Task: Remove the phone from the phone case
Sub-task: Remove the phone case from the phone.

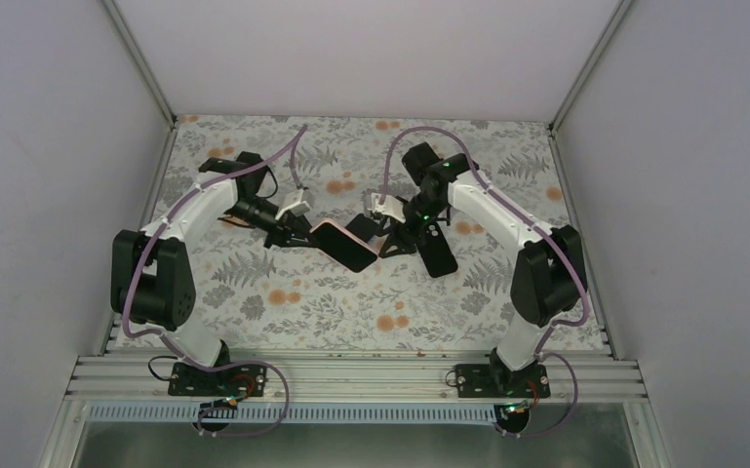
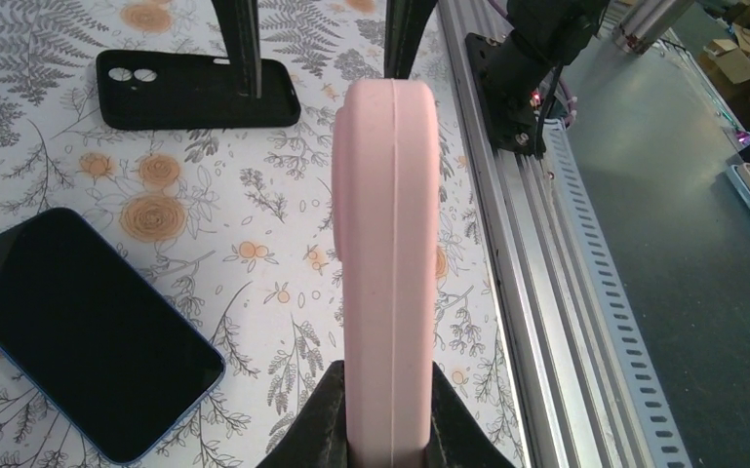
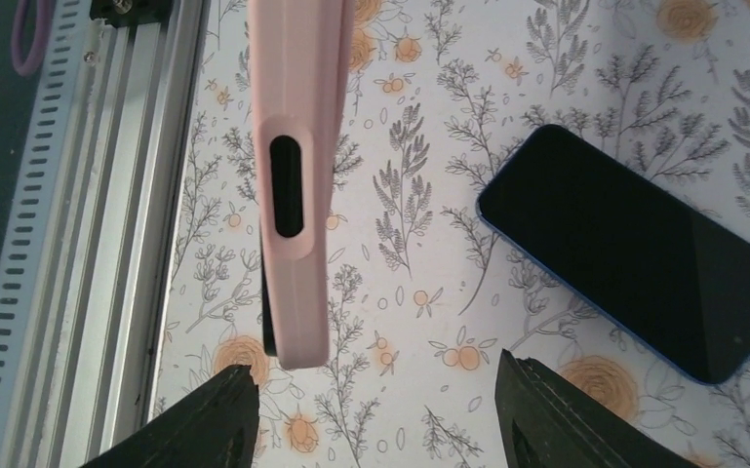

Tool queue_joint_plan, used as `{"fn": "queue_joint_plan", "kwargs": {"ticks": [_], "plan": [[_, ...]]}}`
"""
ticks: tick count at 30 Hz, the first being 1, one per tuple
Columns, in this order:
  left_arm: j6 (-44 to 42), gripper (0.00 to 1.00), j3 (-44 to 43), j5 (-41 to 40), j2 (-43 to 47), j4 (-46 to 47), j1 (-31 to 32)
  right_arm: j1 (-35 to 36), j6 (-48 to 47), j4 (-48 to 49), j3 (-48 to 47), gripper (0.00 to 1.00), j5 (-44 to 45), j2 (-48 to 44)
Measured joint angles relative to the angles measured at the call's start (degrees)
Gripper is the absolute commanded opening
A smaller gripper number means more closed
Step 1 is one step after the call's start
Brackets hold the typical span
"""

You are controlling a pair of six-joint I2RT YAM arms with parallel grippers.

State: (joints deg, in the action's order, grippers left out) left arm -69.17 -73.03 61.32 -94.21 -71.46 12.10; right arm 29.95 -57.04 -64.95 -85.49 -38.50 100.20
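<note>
Phone case [image 2: 390, 244], pink, up on edge over mid-worktop, with the phone [image 1: 336, 246] dark on its near side. Left claw [image 2: 388, 390] pinches one end; right claw [image 3: 373, 370] is spread at the other. Second phone [image 2: 78, 341] lies flat below toward the far edge, black case [image 2: 195, 93] off to the right.

phone case [image 2: 388, 224] on edge in left gripper [image 2: 388, 419], raised over table [image 2: 273, 292], phone [image 2: 78, 331] flat on table beside it

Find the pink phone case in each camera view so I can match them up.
Top external: pink phone case near picture centre.
Left wrist: centre, edge-on, rising from the bottom edge.
Right wrist: upper left, port slot facing the camera.
Shared landmark: the slotted aluminium rail.
</note>
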Motion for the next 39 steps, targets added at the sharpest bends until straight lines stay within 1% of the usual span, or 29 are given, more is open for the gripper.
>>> {"fn": "queue_joint_plan", "kwargs": {"ticks": [6, 16, 28, 39], "plan": [[0.5, 0.02, 0.2, -0.1, 0.1, 0.2, 0.0, 1.2, 1.3, 1.3, 1.9, 0.61, -0.9, -0.1], [0.6, 0.02, 0.2, -0.2, 0.1, 0.2, 0.0, 1.4, 2.0, 3.7, 2.1, 0.59, -0.8, 0.0], [0.5, 0.02, 0.2, -0.2, 0.1, 0.0, -0.4, -1.1, 1.7, 3.7, 2.3, 0.58, -0.4, 0.0], [0.6, 0.02, 0.2, -0.3, 0.1, 0.0, -0.4, 0.0, 1.0, 3.1, 3.5, 0.58, -0.8, 0.3]]}}
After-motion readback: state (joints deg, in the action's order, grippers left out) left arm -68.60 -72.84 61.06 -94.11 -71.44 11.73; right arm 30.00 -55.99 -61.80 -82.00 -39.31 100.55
